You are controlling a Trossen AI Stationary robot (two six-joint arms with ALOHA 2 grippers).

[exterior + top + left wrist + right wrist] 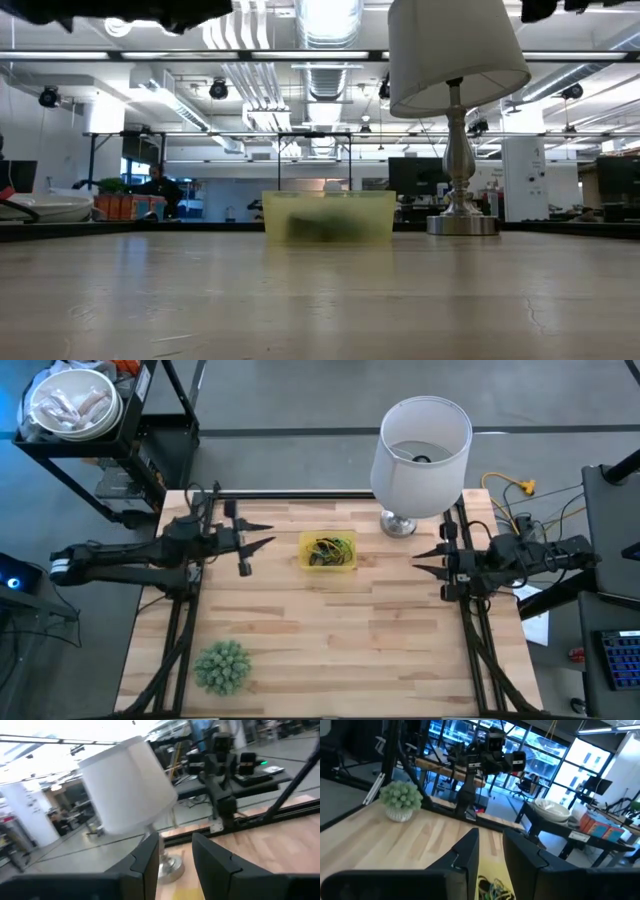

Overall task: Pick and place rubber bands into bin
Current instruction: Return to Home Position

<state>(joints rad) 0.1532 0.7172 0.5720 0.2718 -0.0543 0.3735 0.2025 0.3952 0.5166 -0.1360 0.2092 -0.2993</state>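
Note:
The yellow bin (328,551) stands on its flat bottom on the wooden table, toward the far middle. A tangle of rubber bands (330,548) in green, yellow and dark colours lies inside it and also shows in the right wrist view (495,889). In the low view the bin (328,217) shows as a translucent tray with the dark tangle inside. My left gripper (272,535) hovers left of the bin, pointing toward it, open and empty. My right gripper (414,561) hovers right of the bin, also pointing toward it, open and empty.
A white-shaded lamp (420,445) stands on its metal foot (398,523) at the far right, close to the bin. A spiky green plant (222,665) sits near the table's front left. Bare wood lies between the bin and the near edge.

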